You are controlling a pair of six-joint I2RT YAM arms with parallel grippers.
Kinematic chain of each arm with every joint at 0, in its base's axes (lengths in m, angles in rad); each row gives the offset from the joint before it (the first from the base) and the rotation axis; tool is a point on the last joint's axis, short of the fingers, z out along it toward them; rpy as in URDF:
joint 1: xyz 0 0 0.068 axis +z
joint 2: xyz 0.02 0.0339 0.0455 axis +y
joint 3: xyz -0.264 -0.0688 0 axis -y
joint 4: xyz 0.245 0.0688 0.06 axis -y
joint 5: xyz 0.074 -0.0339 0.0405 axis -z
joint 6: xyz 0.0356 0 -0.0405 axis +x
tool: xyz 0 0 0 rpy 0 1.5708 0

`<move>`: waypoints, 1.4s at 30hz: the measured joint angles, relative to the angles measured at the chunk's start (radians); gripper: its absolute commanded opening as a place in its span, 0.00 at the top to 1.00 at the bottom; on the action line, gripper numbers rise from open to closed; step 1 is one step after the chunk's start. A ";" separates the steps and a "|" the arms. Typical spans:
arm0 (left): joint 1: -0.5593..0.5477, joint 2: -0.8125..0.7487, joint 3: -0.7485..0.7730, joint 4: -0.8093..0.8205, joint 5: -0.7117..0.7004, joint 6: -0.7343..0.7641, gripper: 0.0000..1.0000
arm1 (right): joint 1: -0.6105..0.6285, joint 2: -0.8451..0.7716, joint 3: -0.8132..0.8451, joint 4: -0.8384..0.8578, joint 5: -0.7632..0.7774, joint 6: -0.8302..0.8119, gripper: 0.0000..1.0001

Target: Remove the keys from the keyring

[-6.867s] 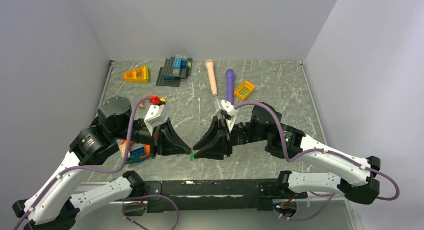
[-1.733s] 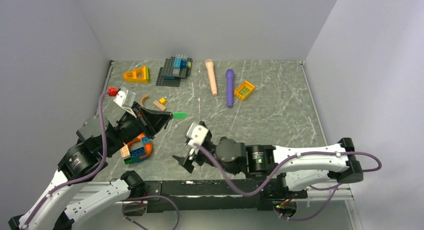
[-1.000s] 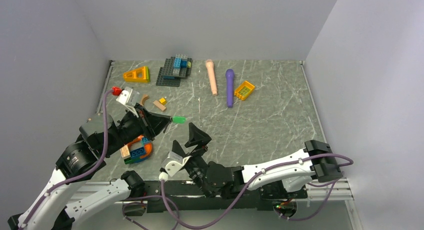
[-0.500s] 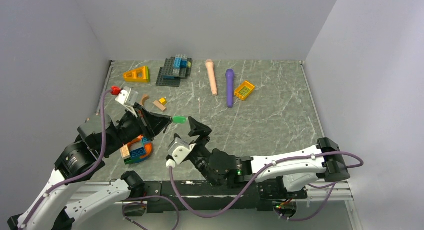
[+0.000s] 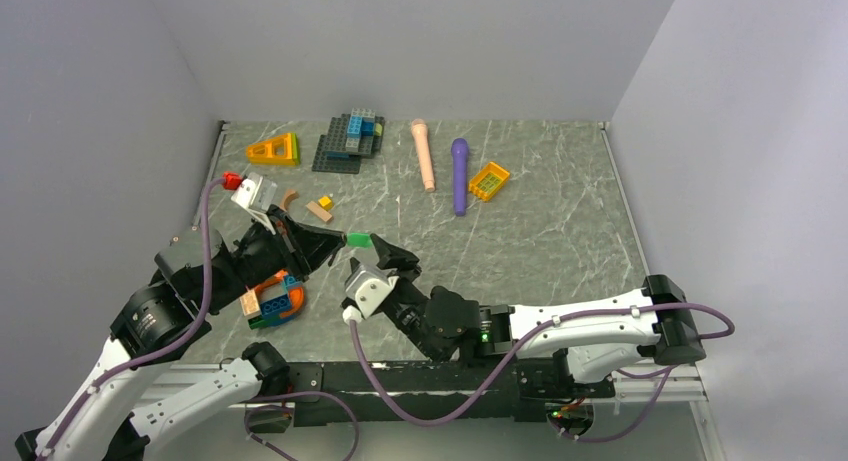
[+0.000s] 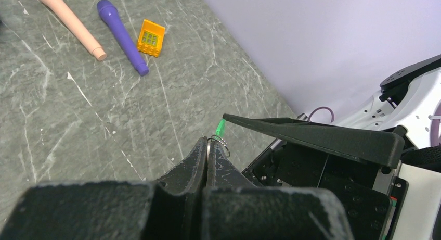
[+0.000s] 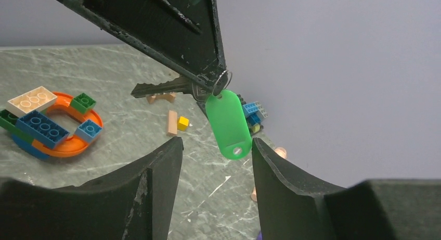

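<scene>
A pink microphone (image 5: 424, 155), a purple microphone (image 5: 459, 174) and a yellow brick (image 5: 489, 180) lie close together on the table (image 5: 560, 211).

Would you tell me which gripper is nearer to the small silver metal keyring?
Left. The left gripper is shut on the metal keyring itself; the right gripper sits apart, its open fingers flanking the hanging green plastic tag.

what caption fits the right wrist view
Left gripper pinches the keyring; key and green tag hang before the right gripper's parted fingers.

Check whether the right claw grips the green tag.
No, the right claw stands open around the green tag, which hangs freely from the keyring.
</scene>
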 measured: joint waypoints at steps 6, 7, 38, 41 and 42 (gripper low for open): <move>0.000 0.001 0.000 0.003 0.004 0.000 1.00 | -0.002 0.011 0.001 0.000 -0.013 0.004 0.45; 0.000 0.002 0.000 0.004 0.005 0.000 1.00 | -0.002 0.016 0.001 0.000 -0.014 0.004 0.46; 0.002 0.008 -0.002 0.026 0.013 0.000 1.00 | -0.019 0.105 0.029 0.149 0.010 -0.077 0.48; 0.002 0.008 -0.002 0.027 0.014 0.000 1.00 | -0.019 0.108 0.034 0.159 0.013 -0.087 0.58; 0.002 0.008 -0.002 0.027 0.014 0.000 1.00 | -0.019 0.108 0.036 0.163 0.013 -0.092 0.61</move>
